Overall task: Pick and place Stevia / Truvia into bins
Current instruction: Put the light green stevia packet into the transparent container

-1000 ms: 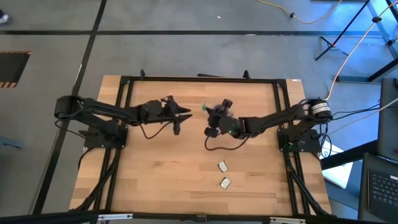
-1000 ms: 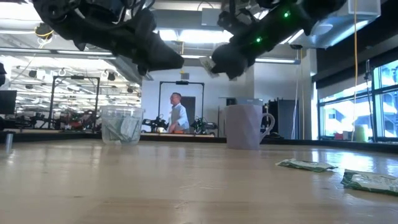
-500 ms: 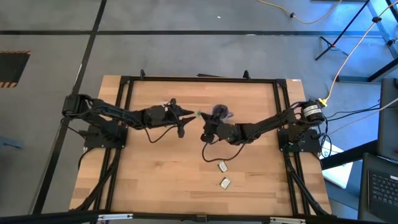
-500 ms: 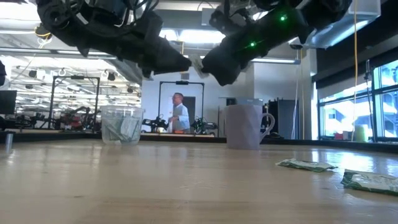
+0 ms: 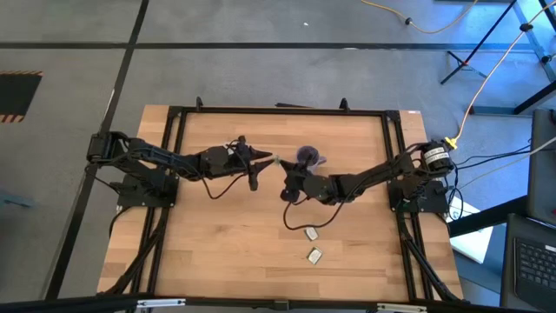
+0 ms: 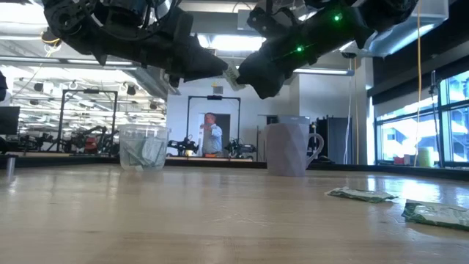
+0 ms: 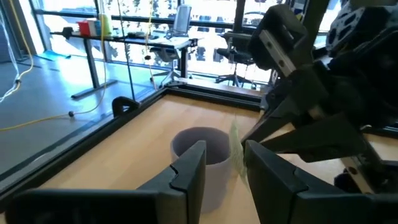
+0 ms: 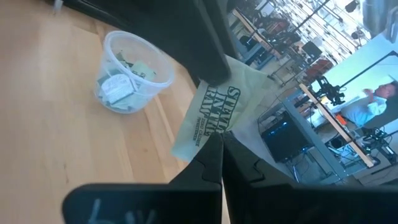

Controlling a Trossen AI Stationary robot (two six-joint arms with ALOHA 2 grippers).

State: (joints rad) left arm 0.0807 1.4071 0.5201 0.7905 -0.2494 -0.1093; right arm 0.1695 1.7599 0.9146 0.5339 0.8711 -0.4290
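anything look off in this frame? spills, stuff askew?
No spill or damage. One oddity: the right gripper, shut on a Stevia packet, holds it in mid-air while the left gripper, fingers open, straddles its other end. Two packets lie loose on the table.

two dark jointed arms with black looping cables; green lights glow on the right arm [image 6: 322, 33].
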